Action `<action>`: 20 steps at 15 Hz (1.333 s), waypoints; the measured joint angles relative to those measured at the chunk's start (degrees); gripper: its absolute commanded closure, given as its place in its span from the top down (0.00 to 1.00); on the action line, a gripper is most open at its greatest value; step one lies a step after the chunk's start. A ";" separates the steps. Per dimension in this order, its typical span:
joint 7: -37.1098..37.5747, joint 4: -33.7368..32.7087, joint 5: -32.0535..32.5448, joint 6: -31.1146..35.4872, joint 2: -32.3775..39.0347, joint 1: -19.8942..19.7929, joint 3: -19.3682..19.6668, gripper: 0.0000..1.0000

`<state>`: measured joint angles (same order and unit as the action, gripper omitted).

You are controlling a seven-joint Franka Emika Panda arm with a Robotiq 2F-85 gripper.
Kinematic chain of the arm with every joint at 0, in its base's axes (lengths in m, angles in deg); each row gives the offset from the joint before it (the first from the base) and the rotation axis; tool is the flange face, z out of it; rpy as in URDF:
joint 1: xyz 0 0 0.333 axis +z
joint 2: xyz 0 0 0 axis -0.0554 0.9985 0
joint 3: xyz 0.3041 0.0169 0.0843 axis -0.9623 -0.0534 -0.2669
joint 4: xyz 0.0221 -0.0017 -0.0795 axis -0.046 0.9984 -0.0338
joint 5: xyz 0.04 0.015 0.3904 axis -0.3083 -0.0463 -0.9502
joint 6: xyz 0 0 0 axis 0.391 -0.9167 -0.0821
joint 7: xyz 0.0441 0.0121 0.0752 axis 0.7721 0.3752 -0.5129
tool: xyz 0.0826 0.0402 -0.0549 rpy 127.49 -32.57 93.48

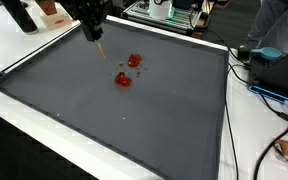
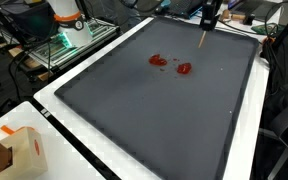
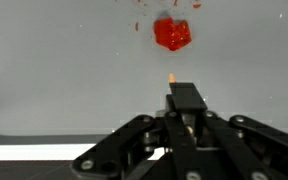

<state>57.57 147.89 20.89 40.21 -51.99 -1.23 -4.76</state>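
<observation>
Low in the wrist view: gripper (image 3: 185, 105) pinching a thin stick (image 3: 171, 75), tip pointing up-frame. Just past the tip, upper centre: a red blob (image 3: 172, 33) on the grey mat (image 3: 54, 60). In an exterior view, upper left: stick (image 1: 100, 47) slanting down, near the red blob (image 1: 123, 79), apart from it.

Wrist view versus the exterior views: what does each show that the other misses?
Wrist only: the fingers closed on a thin stick, its tip pointing at one red blob seen close up. Exterior only: the whole dark mat, the white table around it, and two separate red patches. Both: gripper, stick, and red on the mat.
</observation>
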 measured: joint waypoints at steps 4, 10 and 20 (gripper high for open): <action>6.52 -0.01 4.86 -0.01 1.08 1.97 1.22 0.03; 14.72 -0.13 10.92 -0.07 3.25 4.83 2.79 0.03; 26.62 -1.77 20.70 -0.42 8.65 9.79 6.02 0.03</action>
<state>84.18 146.11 41.60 39.79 -43.34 8.56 1.26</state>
